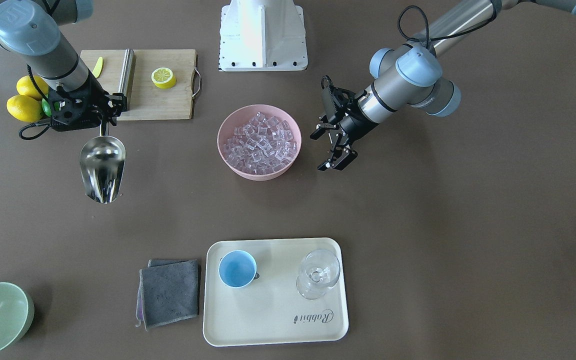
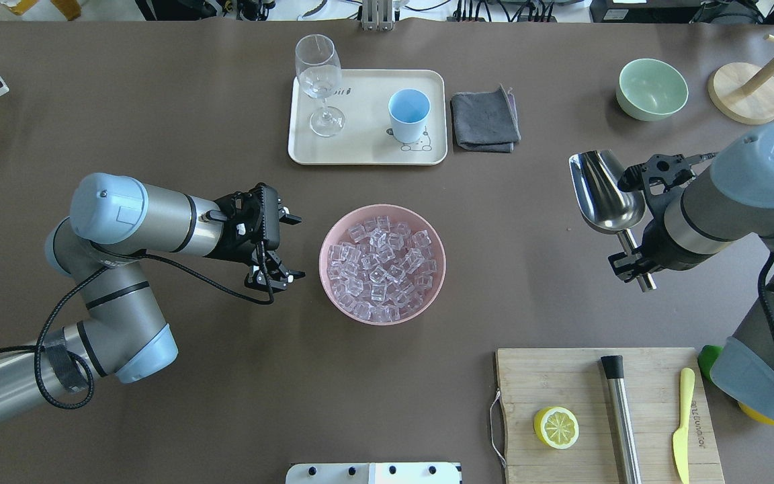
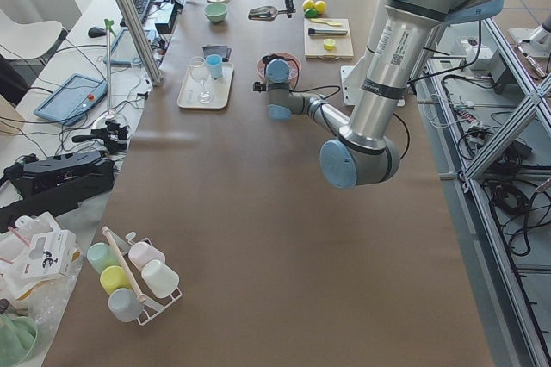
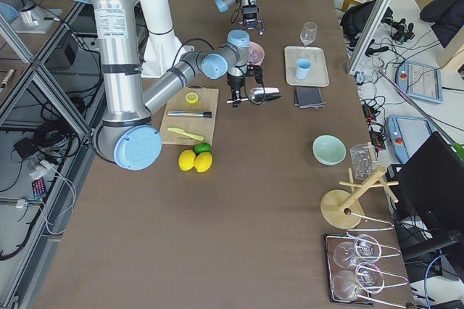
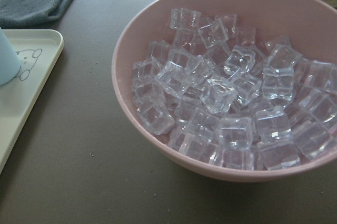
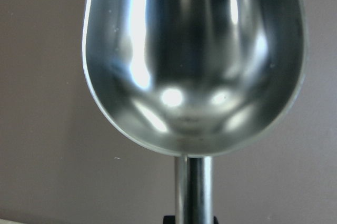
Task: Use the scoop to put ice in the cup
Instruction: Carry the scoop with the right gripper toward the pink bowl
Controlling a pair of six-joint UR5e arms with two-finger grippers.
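The steel scoop [image 2: 605, 191] is empty and held clear of the table by its thin handle in my shut right gripper [image 2: 629, 242]; the wrist view shows its bare bowl [image 6: 195, 61]. It shows on the left of the front view [image 1: 102, 167]. The ice [image 2: 381, 262] fills a pink bowl [image 2: 325, 252] at mid-table, well to the scoop's left. My left gripper [image 2: 297, 246] is open and empty just beside that bowl's left side. The light blue cup [image 2: 408, 114] stands upright and empty on a cream tray [image 2: 360, 144] at the far side.
A stemmed glass [image 2: 318, 74] stands on the tray. A grey cloth [image 2: 485, 119] lies right of it and a green bowl [image 2: 652, 87] farther right. A cutting board [image 2: 548, 376] near my right arm holds a lemon half [image 2: 555, 427], steel cylinder [image 2: 621, 410] and knife [image 2: 681, 423].
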